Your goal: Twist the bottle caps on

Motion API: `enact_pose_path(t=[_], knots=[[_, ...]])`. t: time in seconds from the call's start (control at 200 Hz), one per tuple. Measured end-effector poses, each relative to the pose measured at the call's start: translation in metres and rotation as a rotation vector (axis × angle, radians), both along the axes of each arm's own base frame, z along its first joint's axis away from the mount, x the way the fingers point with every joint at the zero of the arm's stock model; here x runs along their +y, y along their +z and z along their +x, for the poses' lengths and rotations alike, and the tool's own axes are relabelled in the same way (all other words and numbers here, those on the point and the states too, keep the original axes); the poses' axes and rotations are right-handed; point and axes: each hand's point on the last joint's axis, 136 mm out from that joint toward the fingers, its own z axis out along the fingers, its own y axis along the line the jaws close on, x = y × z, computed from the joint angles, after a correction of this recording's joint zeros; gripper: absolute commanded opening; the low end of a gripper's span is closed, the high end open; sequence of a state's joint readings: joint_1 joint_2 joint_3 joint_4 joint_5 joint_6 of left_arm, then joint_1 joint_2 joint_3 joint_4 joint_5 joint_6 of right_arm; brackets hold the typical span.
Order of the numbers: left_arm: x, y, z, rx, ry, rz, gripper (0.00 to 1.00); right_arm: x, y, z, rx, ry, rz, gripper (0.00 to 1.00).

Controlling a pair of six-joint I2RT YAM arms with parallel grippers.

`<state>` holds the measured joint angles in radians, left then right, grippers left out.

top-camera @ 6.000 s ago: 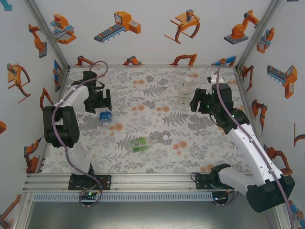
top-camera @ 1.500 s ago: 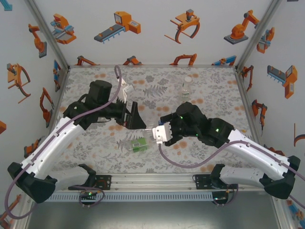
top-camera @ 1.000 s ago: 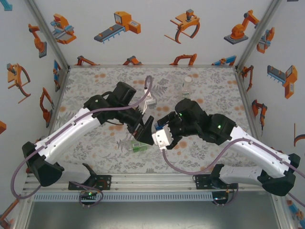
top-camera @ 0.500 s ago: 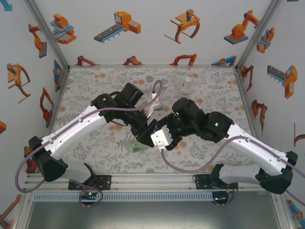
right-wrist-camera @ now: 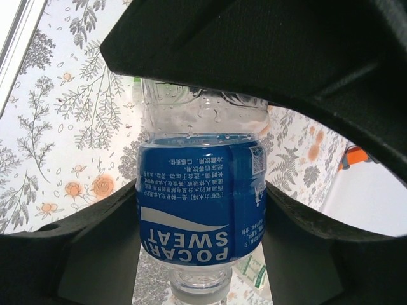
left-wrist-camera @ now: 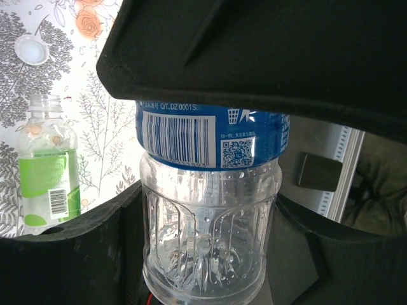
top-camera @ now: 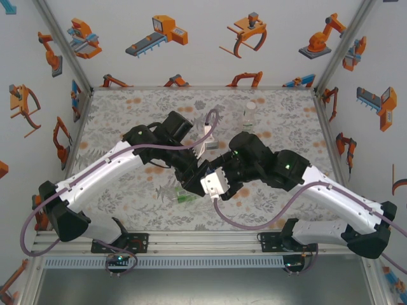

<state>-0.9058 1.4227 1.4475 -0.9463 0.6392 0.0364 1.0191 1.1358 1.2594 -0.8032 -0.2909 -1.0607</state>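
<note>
**A:** Starting with the left end effector (left-wrist-camera: 205, 216). Holding anything?

**B:** Clamping the blue-labelled bottle (left-wrist-camera: 210, 136) by its clear ribbed lower body, with the left fingers (left-wrist-camera: 95, 248) pressing on either side. Standing just as wide as the bottle, with no gap showing at either side.

**A:** And turning to the right end effector (right-wrist-camera: 200, 190)?

**B:** Gripping the same bottle across the blue label, with the right fingers (right-wrist-camera: 89, 254) bearing on both flanks. Presenting the bottle's neck to the right wrist camera and its base to the left wrist camera.

**A:** Carrying a cap on that neck?

**B:** Being unable to tell. Showing just a pale ring at the lower edge of the right wrist view, cut off by the frame.

**A:** Placing the bottle relative to the tabletop (top-camera: 127, 121)?

**B:** Being held clear of the floral tabletop, over its middle, between the two arms meeting in the top view and largely hiding behind them there.

**A:** Noting the other task things?

**B:** Registering the green-labelled bottle (top-camera: 185, 194) lying on its side just beside the meeting point, on the near side, with its neck open. Registering a white cap (left-wrist-camera: 32, 49) resting on the pattern near that open neck in the left wrist view. Registering the taller bottle (top-camera: 248, 121) standing upright toward the far edge, well apart from both end effectors.
</note>
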Motion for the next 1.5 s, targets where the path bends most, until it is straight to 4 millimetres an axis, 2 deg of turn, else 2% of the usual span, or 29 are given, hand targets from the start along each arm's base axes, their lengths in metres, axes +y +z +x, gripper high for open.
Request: enact_pose_path(t=[0.12,0.285,0.416,0.501,0.626,0.736,0.856,0.976,1.076,1.142,1.257,1.307,1.387,1.502], knots=[[-0.001,0.003,0.004,-0.042,0.011,-0.007,0.40,-0.001,0.001,0.002,0.001,-0.042,0.036,0.54],[0.001,0.018,0.009,-0.122,0.033,-0.079,0.40,-0.004,0.010,0.004,0.038,-0.140,0.143,0.56],[0.004,0.028,0.011,-0.153,0.055,-0.153,0.40,-0.007,0.017,0.003,0.094,-0.216,0.256,0.64],[0.011,0.027,0.016,-0.162,0.091,-0.161,0.40,-0.011,0.030,0.005,0.127,-0.279,0.345,0.67],[0.025,0.015,0.038,-0.172,0.192,-0.117,0.39,-0.022,0.057,0.003,0.155,-0.335,0.481,0.69],[0.027,0.011,0.043,-0.174,0.219,-0.102,0.38,-0.028,0.073,0.006,0.172,-0.379,0.562,0.69],[0.027,0.011,0.049,-0.186,0.250,-0.104,0.38,-0.032,0.082,0.019,0.226,-0.490,0.643,0.70],[0.030,0.013,0.060,-0.211,0.317,-0.126,0.38,-0.042,0.086,0.044,0.371,-0.718,0.781,0.69],[0.032,0.024,0.068,-0.232,0.380,-0.191,0.39,-0.050,0.088,0.060,0.537,-0.889,0.906,0.69],[0.032,0.032,0.071,-0.237,0.414,-0.241,0.39,-0.054,0.093,0.068,0.665,-0.973,1.004,0.73],[0.028,0.053,0.075,-0.238,0.455,-0.348,0.39,-0.052,0.101,0.075,0.885,-1.027,1.163,0.85],[0.024,0.062,0.076,-0.228,0.463,-0.393,0.40,-0.048,0.104,0.077,0.968,-1.023,1.219,0.94],[0.019,0.078,0.076,-0.209,0.469,-0.464,0.39,-0.042,0.106,0.081,1.075,-1.013,1.286,0.94],[0.015,0.096,0.076,-0.178,0.483,-0.557,0.40,-0.041,0.117,0.086,1.140,-0.999,1.368,0.91]])
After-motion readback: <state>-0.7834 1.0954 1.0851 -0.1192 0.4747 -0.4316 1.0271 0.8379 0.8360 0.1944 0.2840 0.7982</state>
